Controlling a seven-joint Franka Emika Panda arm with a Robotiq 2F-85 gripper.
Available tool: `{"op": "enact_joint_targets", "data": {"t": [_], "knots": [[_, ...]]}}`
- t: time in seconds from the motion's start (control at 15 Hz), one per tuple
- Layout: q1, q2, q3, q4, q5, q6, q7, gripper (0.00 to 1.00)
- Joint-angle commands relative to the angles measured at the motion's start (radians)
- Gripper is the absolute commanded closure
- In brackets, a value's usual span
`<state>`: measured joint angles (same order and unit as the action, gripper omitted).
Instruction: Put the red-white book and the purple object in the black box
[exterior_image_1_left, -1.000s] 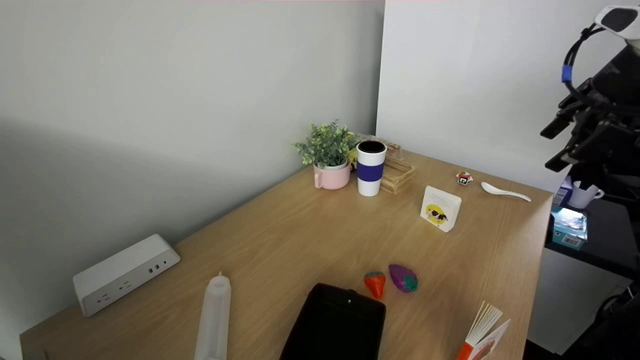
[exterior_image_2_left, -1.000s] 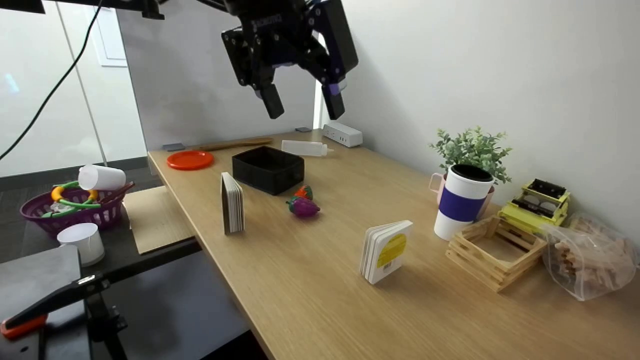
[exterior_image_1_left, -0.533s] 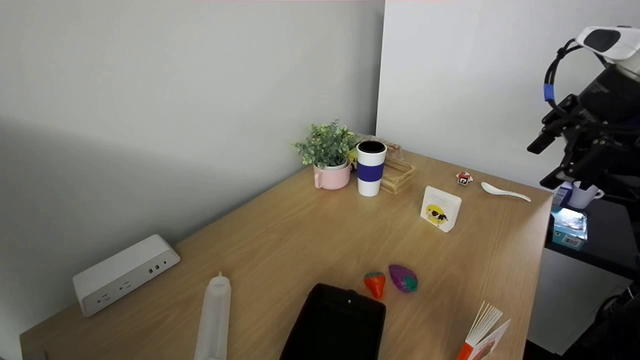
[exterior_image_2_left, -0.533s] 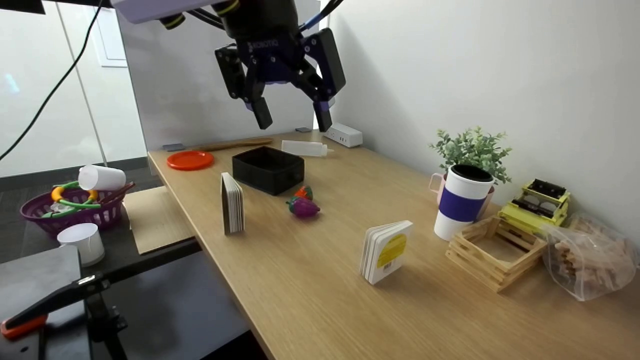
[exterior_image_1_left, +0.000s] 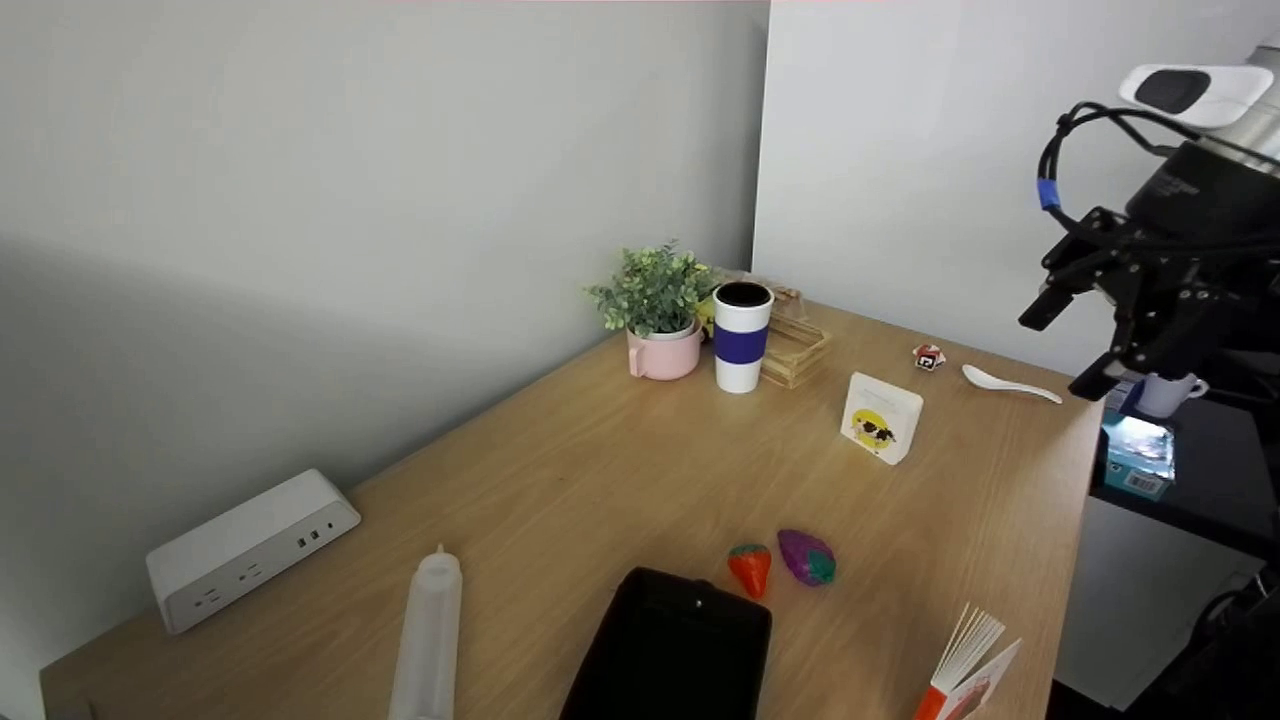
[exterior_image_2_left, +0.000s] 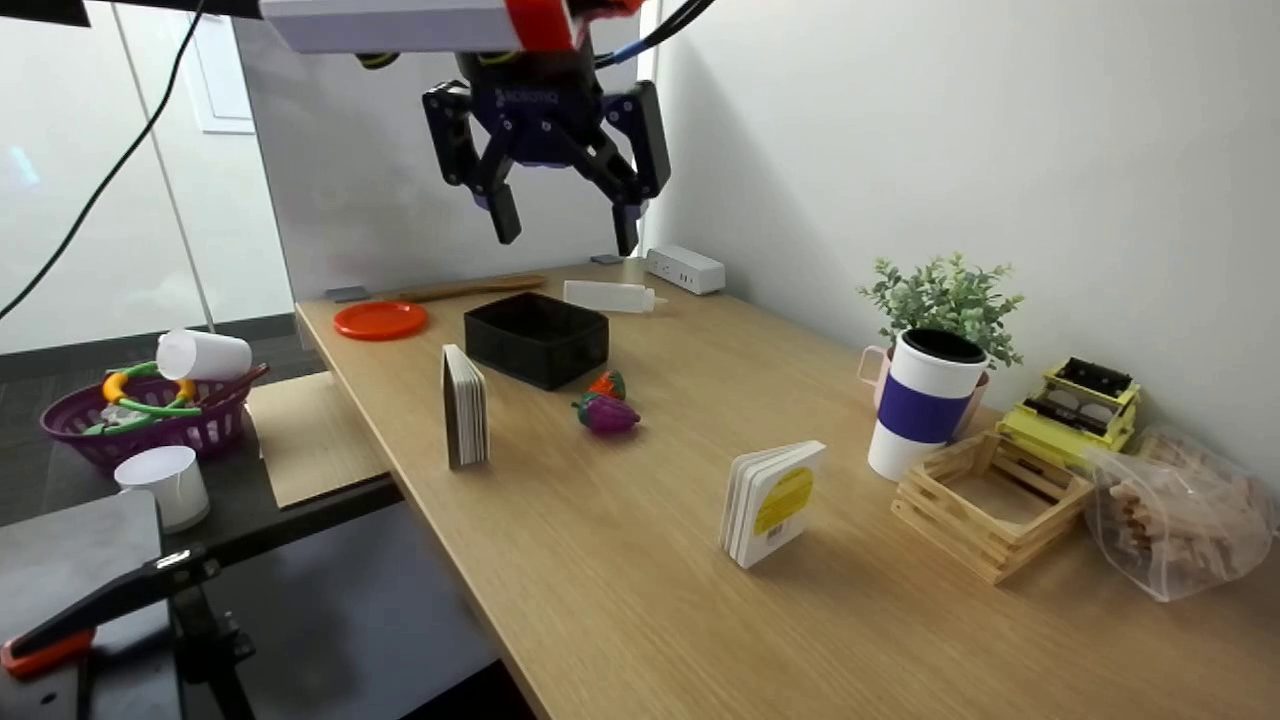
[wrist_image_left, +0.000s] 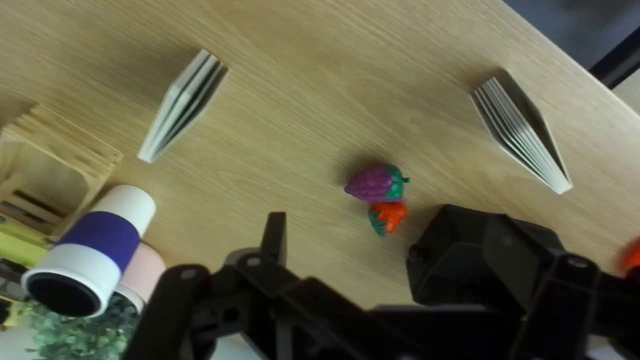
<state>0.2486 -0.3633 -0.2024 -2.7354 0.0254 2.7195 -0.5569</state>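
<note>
So far, 0 of the 2 things are in the box (exterior_image_2_left: 537, 357). The book (exterior_image_1_left: 968, 682) stands on the table (exterior_image_2_left: 640, 520) near the edge, its pages spread a bit. The purple thing (exterior_image_2_left: 607, 413) lies on the table too, near the box, with a red berry (exterior_image_1_left: 750, 569) in between. The claw (exterior_image_2_left: 566, 232) hangs up high, spread wide, holding nothing. So I think all the work is left — each thing must be picked up and put in.

Some bits are hard to see. In an exterior view the bottom edge cuts off part of the book and part of the box (exterior_image_1_left: 668, 650). In the wrist view the claw covers part of the box — and the inside looks too dark to make out well. The book's red does not show there; I see mostly pale pages.
</note>
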Motion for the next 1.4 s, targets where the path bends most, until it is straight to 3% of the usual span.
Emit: {"op": "enact_joint_targets", "data": {"t": [0.0, 0.2, 0.73, 1.07, 1.33], "knots": [[0.119, 0.142, -0.04, 0.139, 0.146, -0.096, -0.209, 0.0], [0.091, 0.252, 0.043, 0.244, 0.164, -0.219, -0.28, 0.0], [-0.002, 0.574, 0.269, 0.534, 0.0, -0.444, -0.329, 0.0], [-0.046, 0.709, 0.355, 0.675, -0.105, -0.582, -0.443, 0.0], [-0.064, 0.759, 0.38, 0.709, -0.113, -0.557, -0.463, 0.0]]}}
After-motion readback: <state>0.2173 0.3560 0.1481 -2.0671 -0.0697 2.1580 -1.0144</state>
